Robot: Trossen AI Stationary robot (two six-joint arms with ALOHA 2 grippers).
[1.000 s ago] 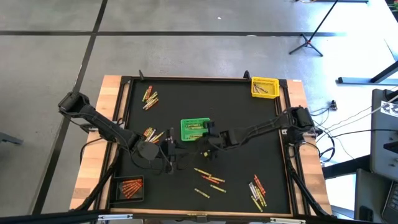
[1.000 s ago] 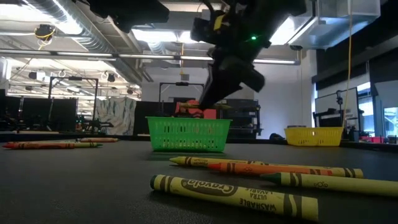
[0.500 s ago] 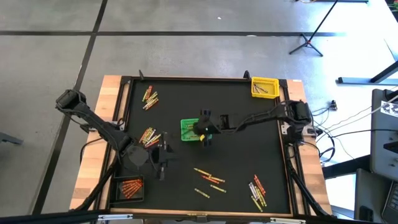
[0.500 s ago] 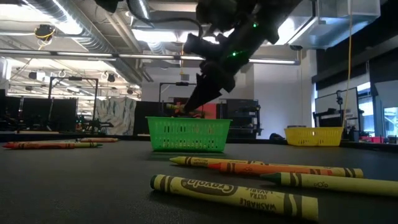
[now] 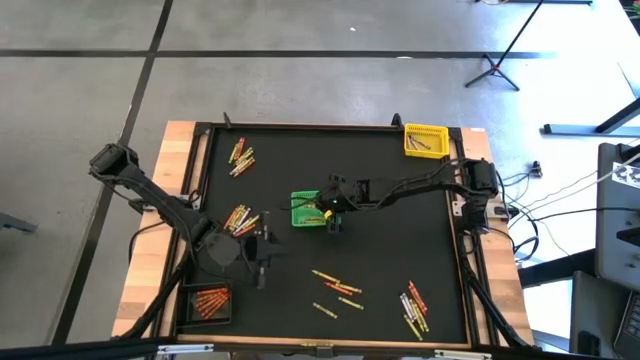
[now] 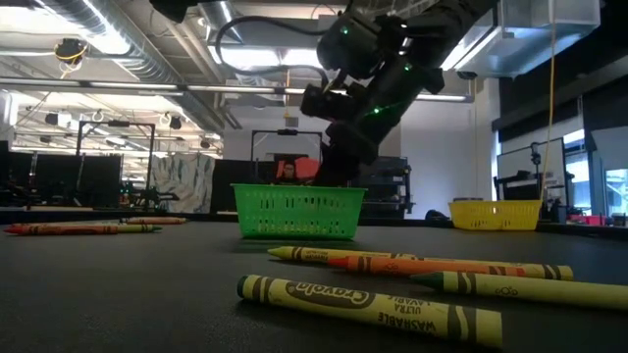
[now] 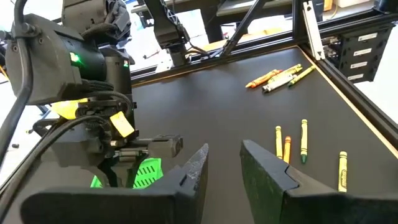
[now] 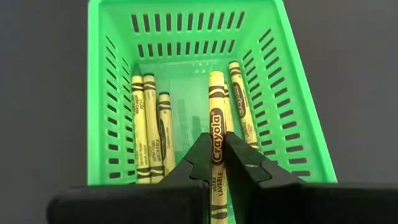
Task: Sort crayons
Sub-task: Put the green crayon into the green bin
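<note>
My right gripper (image 5: 322,212) is over the green mesh basket (image 5: 307,210), shut on a yellow-green crayon (image 8: 216,112). In the low view it reaches down behind the basket (image 6: 297,212). Several yellow-green crayons (image 8: 146,124) lie on the basket's floor. My left gripper (image 5: 263,258) is open and empty near the table's middle left; its fingers (image 7: 193,171) point toward the right arm. Loose crayons lie flat on the mat in groups (image 5: 337,288), (image 5: 415,305), (image 5: 243,217), (image 5: 241,155). My right gripper pinches the crayon's paper-wrapped shaft (image 8: 216,149) between its two fingers, about mid-length. The fingers come from above, slanting down into the basket, and the crayon runs along them, its far end (image 8: 216,76) sticking out past the fingertips. Whether that end touches the basket's floor, I cannot tell.
A yellow basket (image 5: 425,140) with a few crayons stands at the far right corner. A black basket (image 5: 208,300) with red and orange crayons stands at the near left. The mat has a raised frame (image 5: 300,127).
My right gripper has carried the crayon toward the table's far side, from beside the green basket to over it, and has gone down into it. My left gripper has drawn back toward the near left edge and then kept still.
</note>
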